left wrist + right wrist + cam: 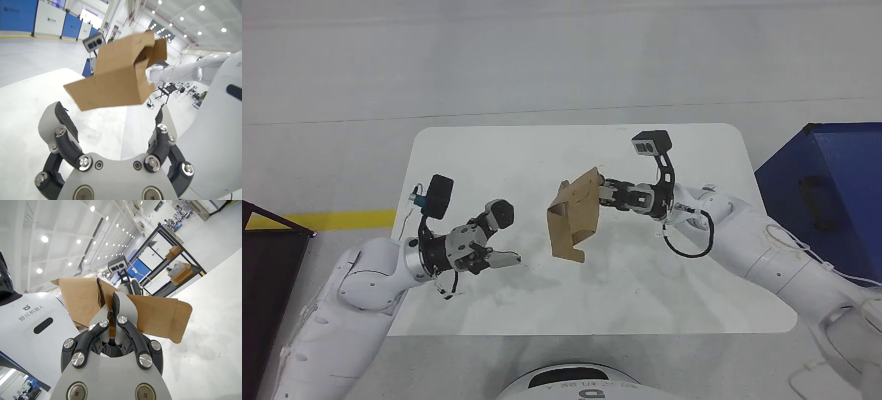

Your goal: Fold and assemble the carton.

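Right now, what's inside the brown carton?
The carton is open at one end; in there I see only bent cardboard flaps. Deeper in it is dark and covered by the walls, so I cannot tell. The right tool pinches one edge.

The carton (576, 215) is plain brown, the table (502, 160) white, the bin (832, 185) blue.

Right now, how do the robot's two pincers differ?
The left pincer is open and empty; the right pincer is shut on the carton. The left pincer sits apart from the carton, facing it; the right pincer holds it up above the table. Both are of the same two-fingered build.
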Controlling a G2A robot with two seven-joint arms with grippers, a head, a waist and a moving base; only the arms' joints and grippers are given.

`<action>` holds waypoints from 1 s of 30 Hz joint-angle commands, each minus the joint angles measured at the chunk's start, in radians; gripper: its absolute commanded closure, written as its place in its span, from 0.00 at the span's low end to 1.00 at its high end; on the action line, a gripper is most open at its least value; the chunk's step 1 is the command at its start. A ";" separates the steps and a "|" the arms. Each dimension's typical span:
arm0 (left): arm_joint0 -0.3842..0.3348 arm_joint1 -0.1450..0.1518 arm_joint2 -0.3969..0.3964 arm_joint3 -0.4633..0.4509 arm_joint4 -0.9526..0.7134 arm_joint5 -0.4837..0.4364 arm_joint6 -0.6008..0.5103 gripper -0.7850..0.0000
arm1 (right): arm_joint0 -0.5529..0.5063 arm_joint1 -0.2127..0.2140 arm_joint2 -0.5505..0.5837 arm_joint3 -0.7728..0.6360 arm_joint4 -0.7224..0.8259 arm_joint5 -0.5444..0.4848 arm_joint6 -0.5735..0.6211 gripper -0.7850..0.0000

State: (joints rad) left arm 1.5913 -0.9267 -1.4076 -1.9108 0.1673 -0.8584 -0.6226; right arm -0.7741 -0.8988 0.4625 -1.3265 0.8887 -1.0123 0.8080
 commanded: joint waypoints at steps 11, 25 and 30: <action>-0.101 -0.027 0.175 0.014 0.224 0.073 0.036 0.00 | -0.004 -0.014 0.011 0.005 -0.012 0.010 0.010 1.00; -0.236 -0.040 0.176 0.056 0.086 0.177 0.084 0.00 | 0.020 -0.029 -0.018 -0.008 -0.073 0.078 0.078 1.00; -0.232 -0.040 0.165 0.067 0.070 0.196 0.096 0.00 | 0.027 -0.031 -0.023 -0.019 -0.075 0.090 0.090 1.00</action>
State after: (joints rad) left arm 1.3590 -0.9669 -1.2410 -1.8475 0.2415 -0.6632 -0.5276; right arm -0.7478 -0.9295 0.4405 -1.3441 0.8141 -0.9232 0.8972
